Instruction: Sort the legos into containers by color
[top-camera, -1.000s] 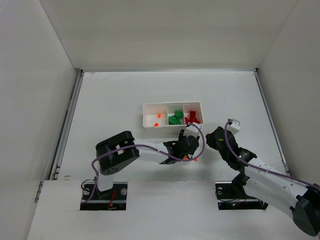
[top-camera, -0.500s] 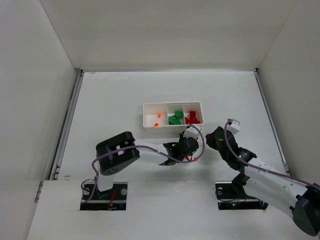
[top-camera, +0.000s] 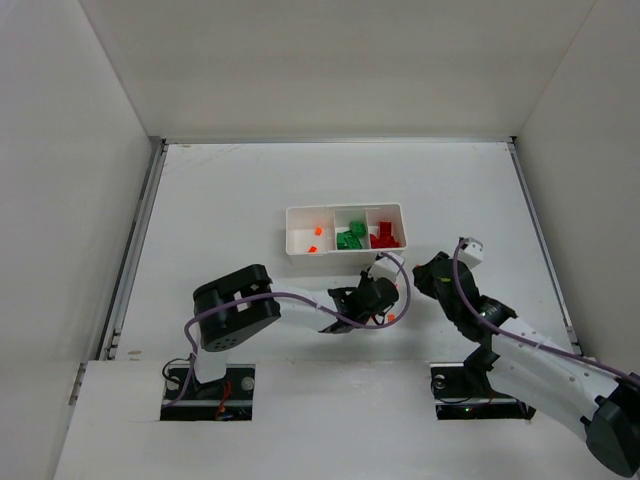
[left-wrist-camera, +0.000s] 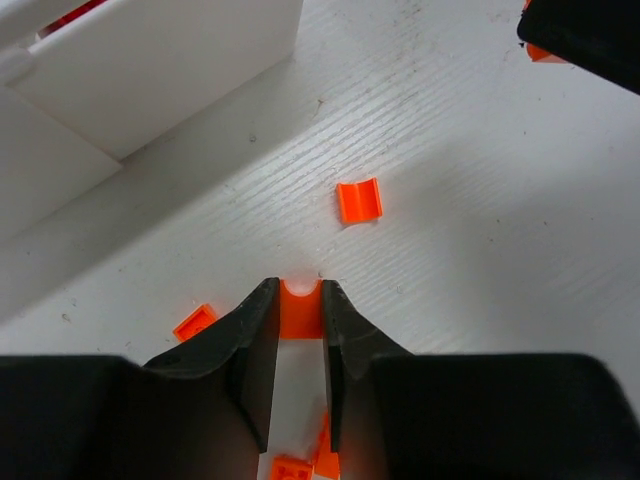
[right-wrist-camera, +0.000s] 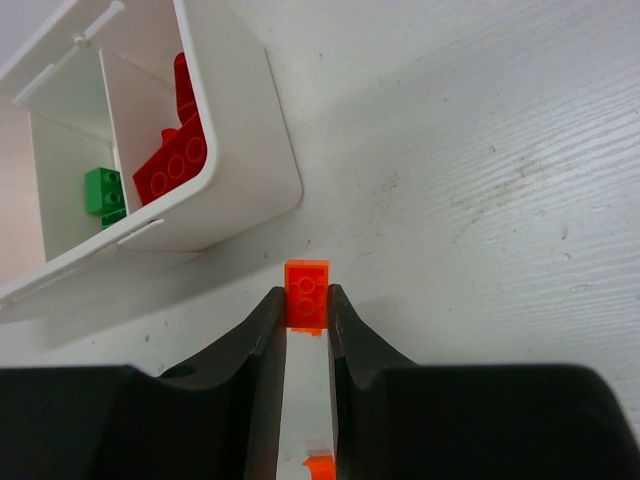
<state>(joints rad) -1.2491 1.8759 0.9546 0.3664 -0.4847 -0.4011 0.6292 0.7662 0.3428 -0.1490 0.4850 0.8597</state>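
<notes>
The white tray (top-camera: 344, 211) holds orange bits in its left compartment, green legos (top-camera: 350, 239) in the middle and red legos (top-camera: 385, 236) on the right. Just in front of it, my left gripper (left-wrist-camera: 300, 290) is shut on a small orange lego (left-wrist-camera: 299, 308) that rests on the table. My right gripper (right-wrist-camera: 305, 296) is shut on an orange two-stud lego (right-wrist-camera: 306, 285) close to the tray's right corner (right-wrist-camera: 250, 190). From above, the left gripper (top-camera: 385, 300) and right gripper (top-camera: 425, 271) sit side by side.
Loose orange bits lie around the left gripper: a curved one (left-wrist-camera: 359, 201) ahead, a flat one (left-wrist-camera: 194, 321) to its left, more under the fingers (left-wrist-camera: 292, 468). The right gripper's black body (left-wrist-camera: 590, 30) hangs close by. White walls enclose the table.
The left gripper's jaws have closed onto the orange bit, and its wrist has shifted slightly. The right arm has barely moved, still holding its orange lego.
</notes>
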